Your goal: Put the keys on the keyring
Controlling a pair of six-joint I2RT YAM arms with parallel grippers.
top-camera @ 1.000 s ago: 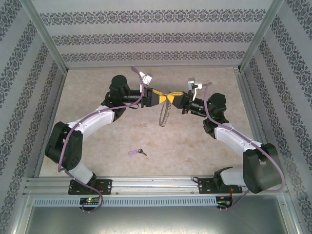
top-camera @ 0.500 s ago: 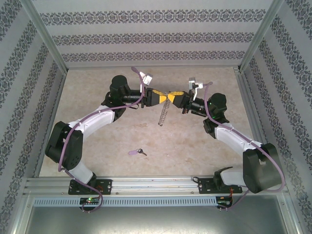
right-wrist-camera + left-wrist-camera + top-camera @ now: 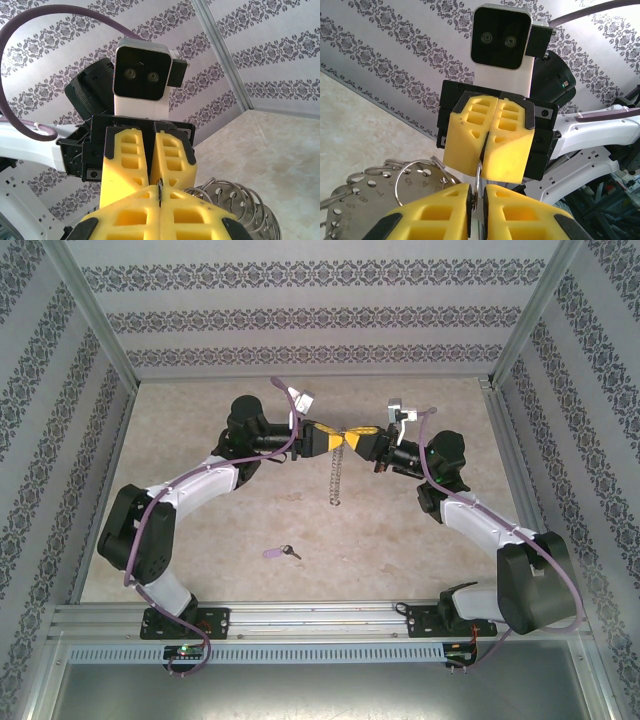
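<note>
**Both grippers meet on the hanging keyring; key lies apart on the table**

Top external: the left gripper [image 3: 340, 439] and the right gripper [image 3: 354, 440] meet tip to tip above the middle of the table [image 3: 420, 540], towards its far side. The keyring [image 3: 336, 475] hangs from that meeting point as a thin beaded line, clear of both arms. The key [image 3: 281, 553], lilac-headed, lies flat on the table nearer the bases, well apart from the ring and from both grippers.

Left wrist: the left gripper [image 3: 477, 196] has its yellow fingers drawn narrow, with a thin strand of the ring's wire in the slit between them. Facing it, the right gripper [image 3: 486, 167] is pressed together on the same wire. The rest of the keyring [image 3: 370, 195], loops and perforated silvery metal, shows at lower left.

Right wrist: the right gripper [image 3: 159, 200] is closed to a hairline, a dark sliver pinched at the tips. The left gripper [image 3: 151, 160] stands opposite, touching it. The keyring [image 3: 235, 200] bunches at lower right.
</note>
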